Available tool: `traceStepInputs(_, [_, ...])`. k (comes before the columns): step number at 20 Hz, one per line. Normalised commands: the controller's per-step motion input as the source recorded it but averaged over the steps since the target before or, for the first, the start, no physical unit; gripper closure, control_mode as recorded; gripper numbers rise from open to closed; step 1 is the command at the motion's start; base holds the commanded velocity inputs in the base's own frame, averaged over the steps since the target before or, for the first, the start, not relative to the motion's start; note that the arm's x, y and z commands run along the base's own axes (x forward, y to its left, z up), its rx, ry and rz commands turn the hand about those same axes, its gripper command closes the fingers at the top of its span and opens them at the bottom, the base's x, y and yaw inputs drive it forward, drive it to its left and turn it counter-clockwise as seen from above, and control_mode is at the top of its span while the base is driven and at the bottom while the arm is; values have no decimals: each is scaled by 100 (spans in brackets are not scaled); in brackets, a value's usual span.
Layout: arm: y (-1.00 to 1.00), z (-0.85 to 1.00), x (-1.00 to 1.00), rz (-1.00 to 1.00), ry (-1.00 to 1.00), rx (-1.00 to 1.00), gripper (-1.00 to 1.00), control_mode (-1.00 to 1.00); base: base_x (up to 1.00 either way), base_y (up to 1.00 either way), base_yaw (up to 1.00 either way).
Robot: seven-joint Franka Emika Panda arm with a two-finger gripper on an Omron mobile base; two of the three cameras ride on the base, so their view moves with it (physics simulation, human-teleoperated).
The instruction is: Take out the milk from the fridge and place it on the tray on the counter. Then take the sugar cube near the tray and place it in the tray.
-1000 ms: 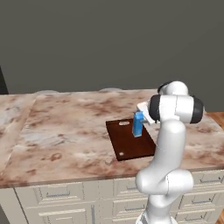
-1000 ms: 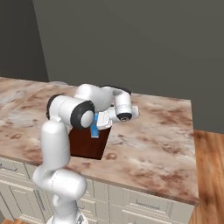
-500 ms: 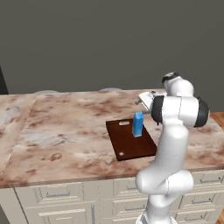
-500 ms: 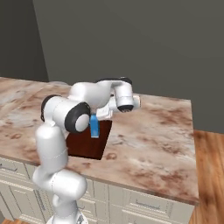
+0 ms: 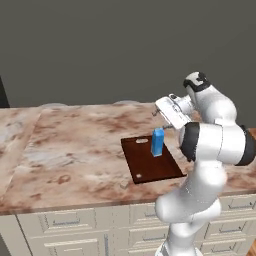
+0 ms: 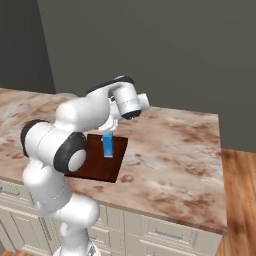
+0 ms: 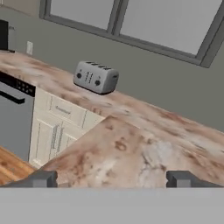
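The blue milk [image 5: 157, 142] [image 6: 107, 145] stands upright on the dark reddish-brown tray [image 5: 150, 165] [image 6: 97, 167], which lies on the marbled counter [image 5: 75, 150] [image 6: 175, 150]. My gripper [image 5: 157, 113] [image 6: 108, 130] hovers just above and behind the carton, tilted sideways and apart from it. In the hand view my gripper [image 7: 113, 179] is open, its fingertips [image 7: 43, 178] wide apart with nothing between them. A tiny pale speck, possibly the sugar cube [image 5: 123, 185], lies on the counter off the tray's near left corner. The fridge is out of view.
A silver toaster [image 7: 96, 77] sits on a far counter below windows, with cream cabinets and a dark appliance front [image 7: 15, 118] beside it. Panelled drawers [image 5: 65, 222] run under the counter. Wooden floor [image 6: 240, 200] lies past the counter's right end.
My hand has lifted off the milk and swung up and back, turning to point sideways. The milk stays standing on the tray.
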Motion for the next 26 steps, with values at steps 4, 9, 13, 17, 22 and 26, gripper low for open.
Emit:
traceStepInputs(4, [88, 20, -100, 0, -41, -32, -100, -100, 0, 0, 0])
traceStepInputs(9, [97, 1, -100, 0, -54, -34, -100, -100, 0, 0, 0])
traceStepInputs(13, [65, 0, -100, 0, -50, -40, -100, -100, 0, 0, 0])
traceStepInputs(17, [42, 0, -98, 0, -50, -40, -100, -100, 0, 0, 0])
traceStepInputs(22, [13, 1, -30, 7, -12, -26, -100, -100, 0, 0, 0])
traceStepInputs(26, [18, 3, -19, 10, -12, -24, -100, -100, 0, 0, 0])
